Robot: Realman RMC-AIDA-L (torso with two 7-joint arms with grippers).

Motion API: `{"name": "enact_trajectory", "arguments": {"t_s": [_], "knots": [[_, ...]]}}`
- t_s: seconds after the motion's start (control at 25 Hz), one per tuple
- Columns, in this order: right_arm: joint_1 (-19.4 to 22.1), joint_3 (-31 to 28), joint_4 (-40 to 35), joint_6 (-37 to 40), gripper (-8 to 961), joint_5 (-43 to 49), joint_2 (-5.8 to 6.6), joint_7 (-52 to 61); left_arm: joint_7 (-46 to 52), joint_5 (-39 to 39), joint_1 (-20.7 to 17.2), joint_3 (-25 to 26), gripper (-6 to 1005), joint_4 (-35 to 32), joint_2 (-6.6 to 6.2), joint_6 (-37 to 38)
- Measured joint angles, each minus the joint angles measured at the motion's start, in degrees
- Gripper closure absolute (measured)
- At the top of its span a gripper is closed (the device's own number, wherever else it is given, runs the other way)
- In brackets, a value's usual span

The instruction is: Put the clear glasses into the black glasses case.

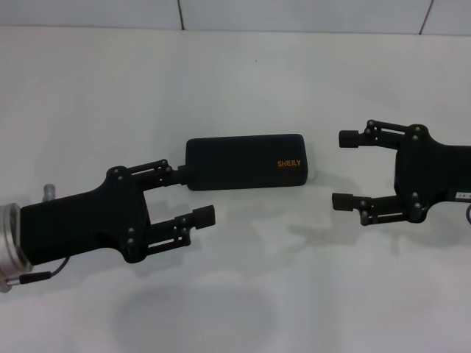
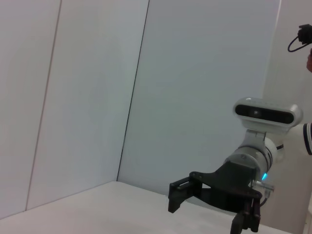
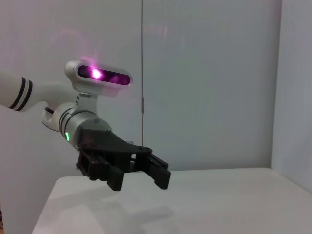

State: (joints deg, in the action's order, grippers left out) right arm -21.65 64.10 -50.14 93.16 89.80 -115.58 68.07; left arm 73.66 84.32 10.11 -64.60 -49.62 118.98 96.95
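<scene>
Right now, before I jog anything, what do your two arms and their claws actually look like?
Both are matte black two-finger claws with linkage bars and visible pivot screws. The left claw sits on a silver metal wrist with a thin black cable; seen from the other arm, it carries a grey oval camera pod, a green light, and a white arm with black bands. The right claw bears a small white label.

The black glasses case (image 1: 246, 162) lay shut on the desk (image 1: 243, 294). The left claw (image 1: 193, 195) stood left of it, the right claw (image 1: 345, 170) right of it.

Bright, even overhead light; soft shadows on the white table (image 1: 243, 294); slightly soft focus.
</scene>
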Motion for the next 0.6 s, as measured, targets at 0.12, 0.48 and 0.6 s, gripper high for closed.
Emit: {"name": "enact_trajectory", "arguments": {"t_s": [0.12,0.48,0.6], "knots": [[0.4,0.0,-0.1,0.1,76,-0.2,-0.06,-0.8,0.0,0.0,0.0,0.0,349,0.0,0.02,0.0],[0.8,2.8,0.4,0.2,81,-1.9,-0.16,-3.1,0.0,0.0,-0.2,0.0,350,0.0,0.02,0.0],[0.7,4.7,0.5,-0.2,81,-1.8,-0.12,-3.1,0.0,0.0,-0.2,0.0,350,0.0,0.02,0.0]]}}
